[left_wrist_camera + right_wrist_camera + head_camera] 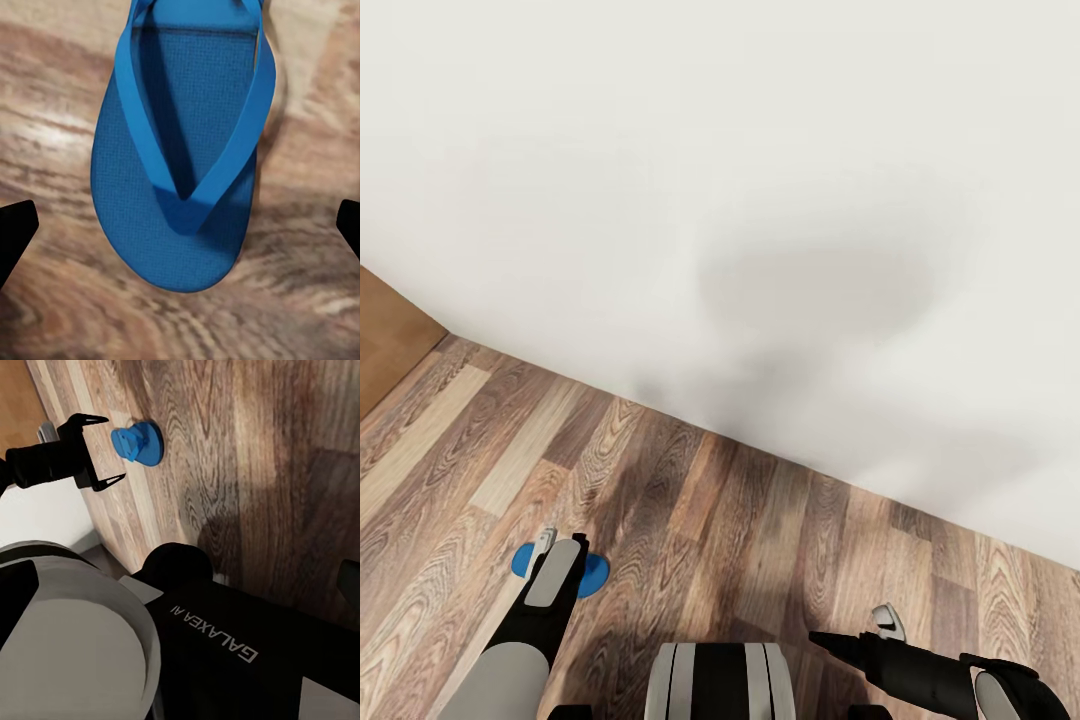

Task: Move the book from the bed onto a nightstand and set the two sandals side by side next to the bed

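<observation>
From the head view we see our left gripper (560, 545) hanging over a blue sandal (596, 577) on the floor (760, 540), near the wall (760, 200); our right gripper (860, 630) hangs well apart, jaw state unclear. Left wrist: sandal (180, 165) flat between spread fingertips (15, 229). Right wrist: left gripper (101, 450) open beside the sandal (139, 442).

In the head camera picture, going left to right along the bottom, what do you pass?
Left gripper with the blue sandal under it → the robot's trunk → right gripper, all over the wood-plank floor.
</observation>
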